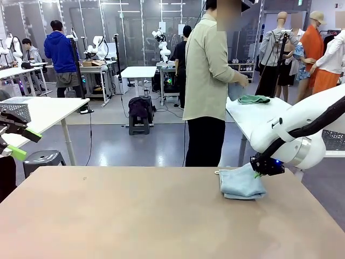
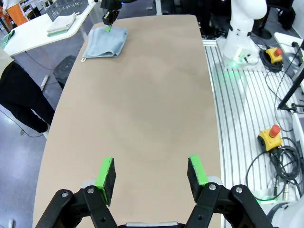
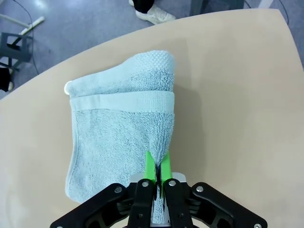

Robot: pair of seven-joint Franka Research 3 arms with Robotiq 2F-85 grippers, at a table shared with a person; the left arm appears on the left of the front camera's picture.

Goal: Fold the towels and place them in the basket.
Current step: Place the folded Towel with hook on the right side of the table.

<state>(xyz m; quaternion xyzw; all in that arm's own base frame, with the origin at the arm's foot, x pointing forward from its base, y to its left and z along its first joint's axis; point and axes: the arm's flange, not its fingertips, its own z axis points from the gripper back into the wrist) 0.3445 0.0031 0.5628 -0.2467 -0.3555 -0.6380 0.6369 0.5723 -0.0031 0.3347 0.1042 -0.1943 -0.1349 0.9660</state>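
Folded light blue-grey terry towel [image 3: 118, 128] lies on the tan table [image 3: 237, 95], far right, its length running away from the right gripper [image 3: 156, 166], which is clamped on its near edge. The left gripper [image 2: 152, 173] hangs spread, well apart.

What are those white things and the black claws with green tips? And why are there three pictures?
The white things are two robot arms. Each one ends in a gripper, a black claw with green pads. One picture looks across the brown table from between the arms. The other two come from small cameras on each arm's wrist. One folded light blue towel lies on the table. The right gripper is shut, pinching the towel's edge. The left gripper is open and holds nothing, over the bare end of the table. A person stands beyond it, turned toward another table.
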